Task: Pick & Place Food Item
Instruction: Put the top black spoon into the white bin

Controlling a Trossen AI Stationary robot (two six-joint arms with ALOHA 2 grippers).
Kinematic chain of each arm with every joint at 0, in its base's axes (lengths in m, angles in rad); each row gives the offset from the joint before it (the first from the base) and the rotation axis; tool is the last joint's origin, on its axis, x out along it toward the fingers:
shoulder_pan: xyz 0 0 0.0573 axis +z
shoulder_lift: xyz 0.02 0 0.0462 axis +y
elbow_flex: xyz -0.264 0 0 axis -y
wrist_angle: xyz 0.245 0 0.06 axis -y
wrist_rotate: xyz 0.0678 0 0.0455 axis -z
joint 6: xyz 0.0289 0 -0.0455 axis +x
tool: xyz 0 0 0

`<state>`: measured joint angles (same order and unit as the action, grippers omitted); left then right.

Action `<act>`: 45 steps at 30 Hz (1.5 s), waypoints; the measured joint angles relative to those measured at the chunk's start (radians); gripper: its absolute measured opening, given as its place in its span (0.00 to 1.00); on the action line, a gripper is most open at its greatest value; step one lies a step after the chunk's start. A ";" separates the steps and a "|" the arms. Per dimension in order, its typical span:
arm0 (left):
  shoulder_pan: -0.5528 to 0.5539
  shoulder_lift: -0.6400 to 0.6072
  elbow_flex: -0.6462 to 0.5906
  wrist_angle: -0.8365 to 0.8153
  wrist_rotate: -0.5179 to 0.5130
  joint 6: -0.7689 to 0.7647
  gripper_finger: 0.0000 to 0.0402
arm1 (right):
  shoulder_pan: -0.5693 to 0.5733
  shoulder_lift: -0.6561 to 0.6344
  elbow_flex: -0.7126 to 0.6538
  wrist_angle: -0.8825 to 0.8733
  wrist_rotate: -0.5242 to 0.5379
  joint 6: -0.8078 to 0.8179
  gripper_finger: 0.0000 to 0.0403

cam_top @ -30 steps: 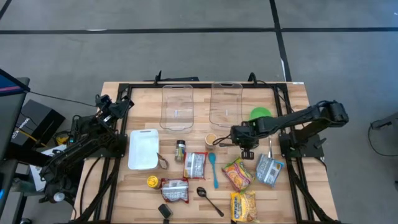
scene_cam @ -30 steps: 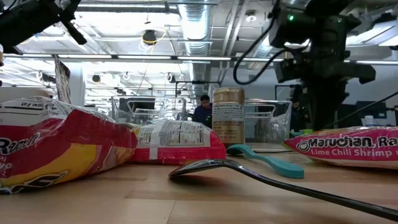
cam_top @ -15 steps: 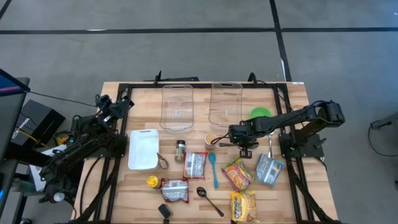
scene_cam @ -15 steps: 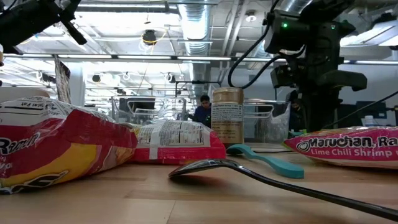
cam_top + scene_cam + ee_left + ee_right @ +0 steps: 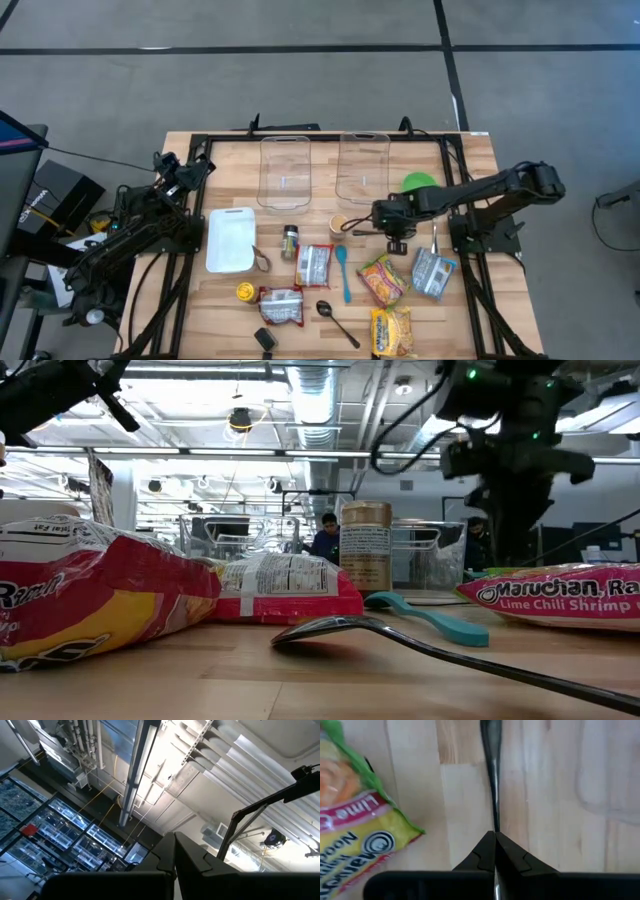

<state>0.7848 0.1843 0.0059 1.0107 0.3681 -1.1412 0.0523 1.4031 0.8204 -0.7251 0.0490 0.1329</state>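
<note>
Wooden worktop (image 5: 470, 150) carries two clear bins (image 5: 285, 172) at the far side, with noodle packs (image 5: 381, 279), a jar (image 5: 290, 241), a teal spoon (image 5: 342, 270) and a white board (image 5: 231, 239) scattered nearer. Right gripper (image 5: 388, 229) reaches over the middle, its fingers (image 5: 485, 851) closed on nothing above a thin metal handle (image 5: 492, 775) that runs out ahead of them, just beside a lime-chili noodle pack (image 5: 355, 825). Left gripper (image 5: 205, 163) waits at the left edge, fingers (image 5: 185, 860) closed, pointing up at the ceiling.

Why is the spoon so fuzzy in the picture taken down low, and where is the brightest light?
In the low view the spoon lies very near the lens, so its handle blurs toward the corner. In the left wrist view a long ceiling lamp glares white. The high view is evenly lit, with soft shadows.
</note>
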 joint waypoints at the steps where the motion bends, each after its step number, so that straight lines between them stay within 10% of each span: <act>1: 0.000 0.000 0.000 0.000 0.000 0.000 0.00 | 0.008 -0.017 0.000 -0.004 0.000 0.012 0.00; 16: 0.000 0.000 0.000 0.000 0.001 0.000 0.00 | 0.210 -0.095 -0.119 0.033 0.002 0.283 0.00; 26: 0.000 0.000 0.000 0.000 0.001 0.010 0.00 | 0.167 -0.094 -0.164 0.099 0.251 0.468 0.00; 45: 0.000 0.000 0.000 0.000 -0.001 0.010 0.00 | 0.120 -0.089 -0.215 0.244 0.250 1.109 0.00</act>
<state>0.7847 0.1844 0.0059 1.0103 0.3676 -1.1309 0.1727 1.3139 0.6052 -0.4807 0.2993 1.2424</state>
